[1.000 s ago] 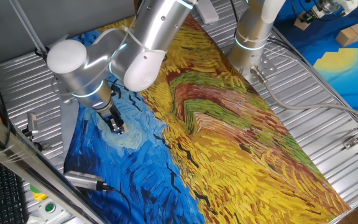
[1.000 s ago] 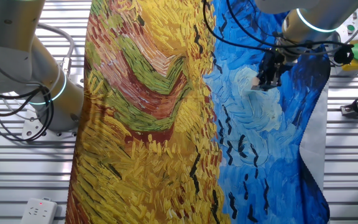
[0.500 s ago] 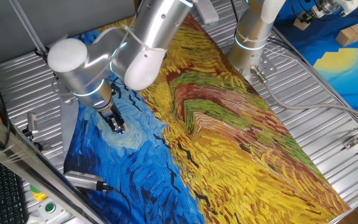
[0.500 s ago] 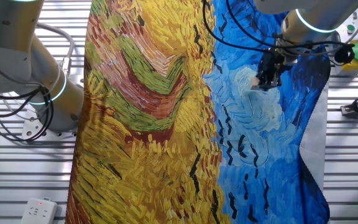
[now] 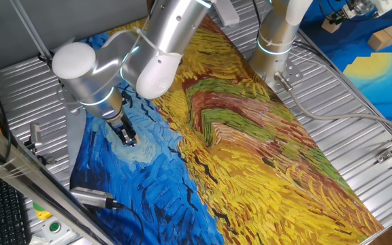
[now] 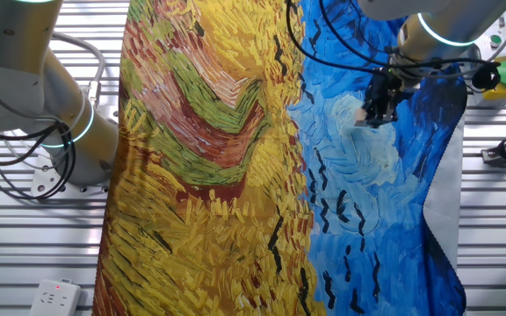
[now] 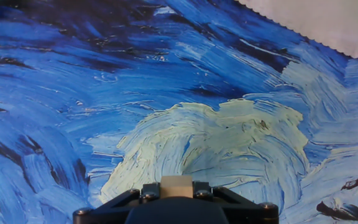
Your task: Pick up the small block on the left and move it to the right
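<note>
The small block is a tiny tan wooden cube. It shows in the hand view between the two black fingers, at the bottom middle. My gripper is shut on it, just above the pale swirl of the painted cloth. In one fixed view the gripper points down over the blue left part of the cloth, with the block hidden by the fingers. In the other fixed view the gripper is over the pale swirl at the upper right.
Larger pale wooden blocks lie off the cloth at the far right. A second arm's base stands at the cloth's far edge and also shows in the other fixed view. A silver camera lies near the cloth's left corner.
</note>
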You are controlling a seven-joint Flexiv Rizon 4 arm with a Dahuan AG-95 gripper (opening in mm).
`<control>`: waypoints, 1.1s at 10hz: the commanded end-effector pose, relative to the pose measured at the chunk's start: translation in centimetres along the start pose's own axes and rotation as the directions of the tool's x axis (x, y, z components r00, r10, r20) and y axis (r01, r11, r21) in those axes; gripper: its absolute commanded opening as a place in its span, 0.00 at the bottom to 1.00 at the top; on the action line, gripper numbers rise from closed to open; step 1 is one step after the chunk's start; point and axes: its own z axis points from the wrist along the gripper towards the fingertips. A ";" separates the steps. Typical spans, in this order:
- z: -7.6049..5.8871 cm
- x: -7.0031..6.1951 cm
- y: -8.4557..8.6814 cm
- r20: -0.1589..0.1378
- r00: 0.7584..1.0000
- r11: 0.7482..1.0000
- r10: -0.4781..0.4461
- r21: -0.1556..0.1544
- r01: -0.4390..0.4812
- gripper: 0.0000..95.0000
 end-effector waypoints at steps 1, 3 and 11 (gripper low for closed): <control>0.2 -0.2 0.6 0.008 1.000 1.000 -0.001 -0.006 0.001 0.00; 0.6 -1.3 4.2 0.009 1.000 1.000 0.029 0.000 -0.029 0.00; -0.5 -5.5 15.1 0.006 0.992 0.992 0.129 0.004 -0.129 0.00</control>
